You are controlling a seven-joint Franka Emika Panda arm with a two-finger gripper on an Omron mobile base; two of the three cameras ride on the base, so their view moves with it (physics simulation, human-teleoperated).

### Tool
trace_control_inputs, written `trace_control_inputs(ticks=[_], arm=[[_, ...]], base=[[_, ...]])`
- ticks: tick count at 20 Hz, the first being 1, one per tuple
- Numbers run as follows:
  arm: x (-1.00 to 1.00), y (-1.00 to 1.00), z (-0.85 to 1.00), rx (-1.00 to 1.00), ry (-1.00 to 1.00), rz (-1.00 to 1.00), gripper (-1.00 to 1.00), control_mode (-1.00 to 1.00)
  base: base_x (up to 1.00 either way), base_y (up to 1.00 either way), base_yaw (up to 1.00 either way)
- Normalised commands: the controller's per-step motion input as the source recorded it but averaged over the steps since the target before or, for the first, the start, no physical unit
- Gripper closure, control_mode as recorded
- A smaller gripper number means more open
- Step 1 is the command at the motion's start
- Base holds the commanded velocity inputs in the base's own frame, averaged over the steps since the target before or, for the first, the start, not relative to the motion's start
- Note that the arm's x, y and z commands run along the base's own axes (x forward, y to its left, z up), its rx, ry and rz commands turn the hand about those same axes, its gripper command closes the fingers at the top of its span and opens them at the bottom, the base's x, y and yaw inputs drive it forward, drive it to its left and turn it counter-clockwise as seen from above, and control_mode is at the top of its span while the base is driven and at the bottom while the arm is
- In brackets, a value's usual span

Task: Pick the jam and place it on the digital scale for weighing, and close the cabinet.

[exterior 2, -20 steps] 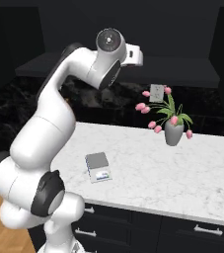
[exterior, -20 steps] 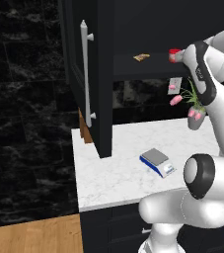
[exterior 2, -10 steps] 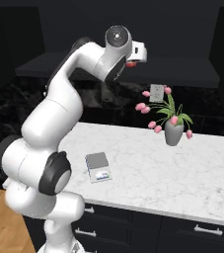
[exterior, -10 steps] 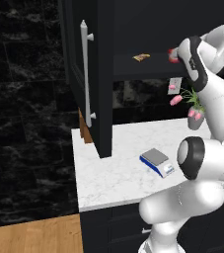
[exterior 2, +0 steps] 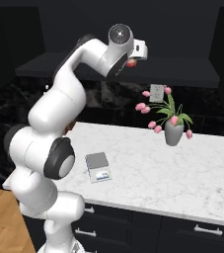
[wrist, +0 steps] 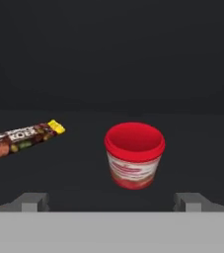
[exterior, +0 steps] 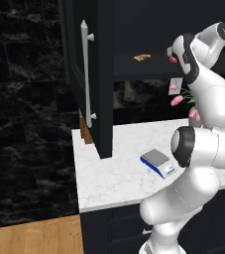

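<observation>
The jam (wrist: 134,155), a squat red jar with a red lid, stands upright on the dark shelf inside the cabinet, straight ahead of my gripper (wrist: 112,202). The gripper is open, its fingertips (wrist: 32,201) set wide apart and still short of the jar, with nothing held. From the base, the gripper (exterior: 174,51) is level with the shelf and the jam (exterior: 172,60) peeks out red beside it. The jam (exterior 2: 131,63) also shows just under the hand. The digital scale (exterior: 157,162) lies bare on the white counter below. The cabinet door (exterior: 77,74) stands open with its silver bar handle (exterior: 86,74).
A yellow-brown packet (wrist: 19,136) lies on the shelf left of the jar, seen also as the packet (exterior: 142,57). A vase of pink tulips (exterior 2: 173,131) stands on the marble counter (exterior 2: 182,173) by the back wall. Black base cabinets (exterior 2: 133,232) run below.
The arm's upper links have swung up and over, and the hand has edged slightly closer to the jar on the shelf. Jar, packet, scale and door have not moved.
</observation>
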Motion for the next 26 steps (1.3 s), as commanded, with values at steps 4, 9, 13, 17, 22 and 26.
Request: trace_control_inputs(ticks=[4, 9, 13, 17, 22, 26], arm=[[0.27, 0.00, -0.10, 0.00, 0.00, 0.00, -1.00, -1.00], [0.24, 0.00, -0.12, 0.00, 0.00, 0.00, -1.00, -1.00], [0.28, -0.02, -0.05, 0.00, 0.01, 0.00, -1.00, -1.00], [0.23, -0.11, -0.04, 0.00, 0.02, 0.00, -1.00, -1.00], [0.21, -0.04, 0.00, 0.00, 0.01, 0.00, -1.00, -1.00], [0.23, -0.02, -0.02, 0.00, 0.01, 0.00, -1.00, -1.00]], base=[[0.00, 0.00, 0.00], [0.00, 0.00, 0.00], [0.00, 0.00, 0.00], [0.00, 0.00, 0.00], [0.00, 0.00, 0.00], [0.00, 0.00, 0.00]])
